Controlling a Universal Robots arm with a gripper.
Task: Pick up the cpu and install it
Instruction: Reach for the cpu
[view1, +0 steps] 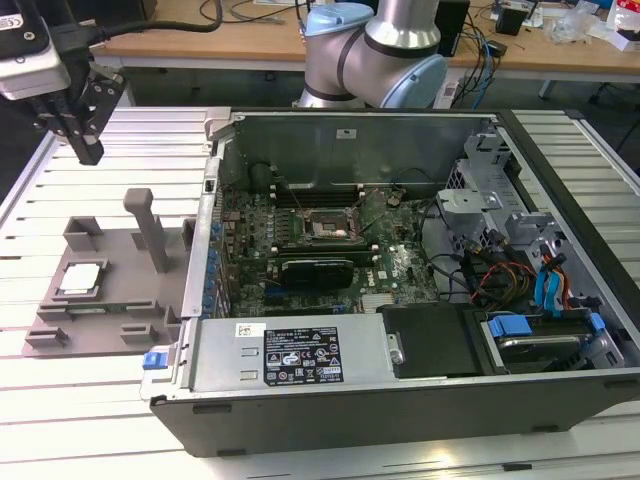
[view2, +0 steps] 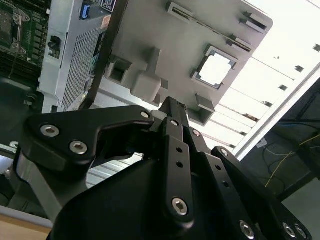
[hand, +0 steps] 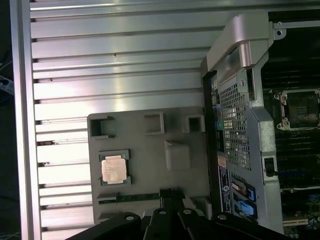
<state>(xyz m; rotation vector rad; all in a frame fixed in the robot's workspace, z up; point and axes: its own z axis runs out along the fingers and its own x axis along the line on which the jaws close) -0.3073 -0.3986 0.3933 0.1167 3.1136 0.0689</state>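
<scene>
I judge nothing is done yet: the cpu (view1: 80, 278) lies in the tray (view1: 115, 255), near its edge far from the case (view1: 350, 150). My gripper (view1: 88, 150) hangs high above it, jaws pressed together and empty.

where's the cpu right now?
The cpu sits in a recess of the grey tray, at the exterior view's left, beside the open case.

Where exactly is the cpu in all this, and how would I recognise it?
Find the big open black and grey computer case; at the exterior view's left of it lies a flat grey plastic plate. The cpu is the small silver-topped square chip in that plate's square recess, the only metallic piece among matte grey blocks.
</scene>
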